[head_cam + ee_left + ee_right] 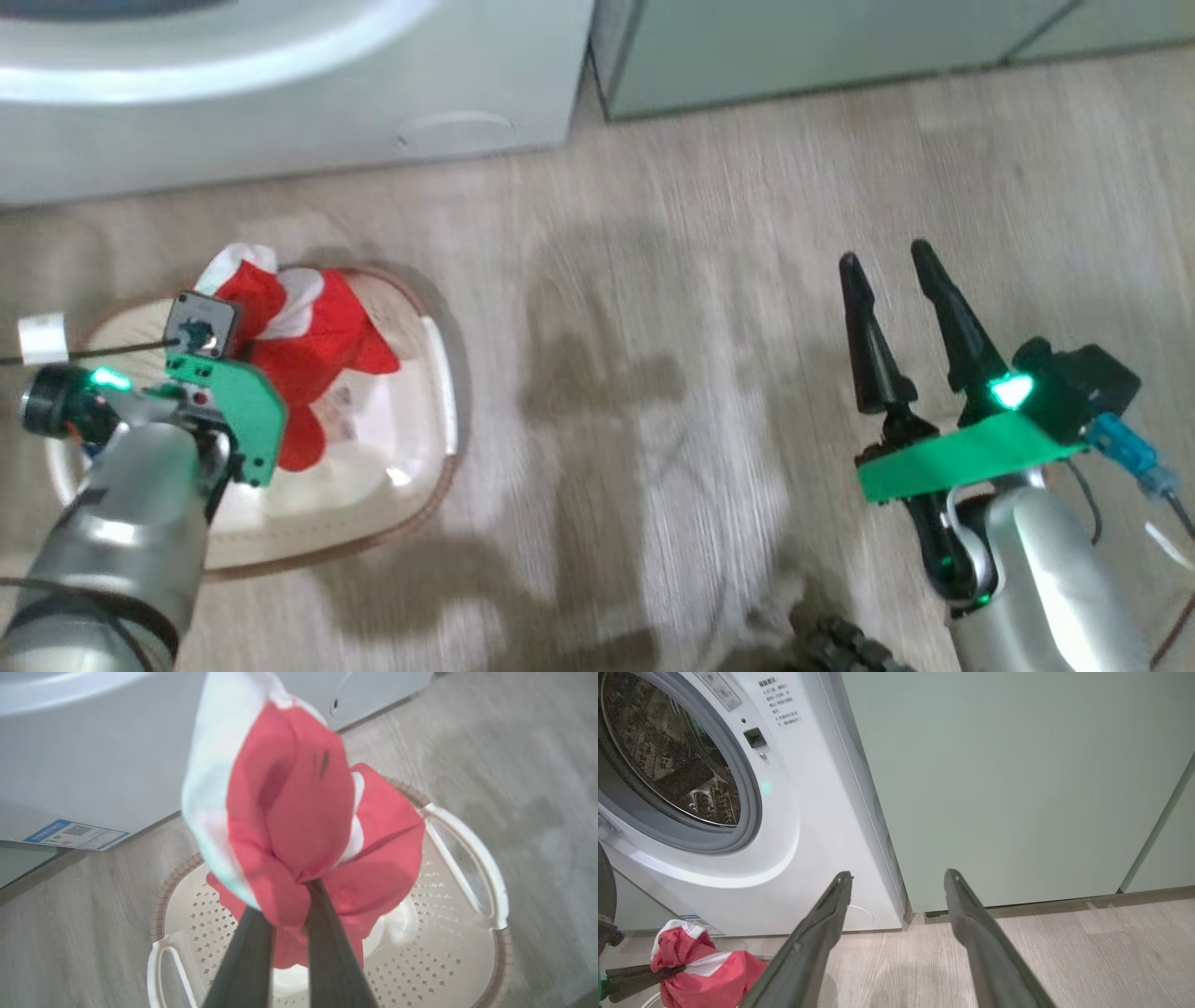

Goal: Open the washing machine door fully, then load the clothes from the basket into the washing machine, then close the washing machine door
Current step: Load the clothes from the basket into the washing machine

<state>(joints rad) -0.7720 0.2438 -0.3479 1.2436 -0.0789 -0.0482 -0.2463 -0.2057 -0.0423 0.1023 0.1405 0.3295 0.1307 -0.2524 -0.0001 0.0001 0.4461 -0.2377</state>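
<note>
My left gripper (306, 887) is shut on the clothes (299, 812), a red garment with white patches, bunched and hanging above the cream perforated basket (444, 933). From the head, the clothes (317, 345) hang over the basket (439, 373) at lower left, with my left gripper (224, 392) beside them. The washing machine (808, 788) stands behind with its steel drum (668, 756) exposed. A dark curved sliver at the right wrist view's left edge may be the washing machine door (603, 891). My right gripper (884, 255) hangs open over bare floor, holding nothing.
Pale green cabinets (1017, 788) stand right of the washer. The wooden floor (653, 373) stretches between basket and right arm. A round cover (455, 129) sits low on the washer front, and a blue sticker (74, 834) near its bottom edge.
</note>
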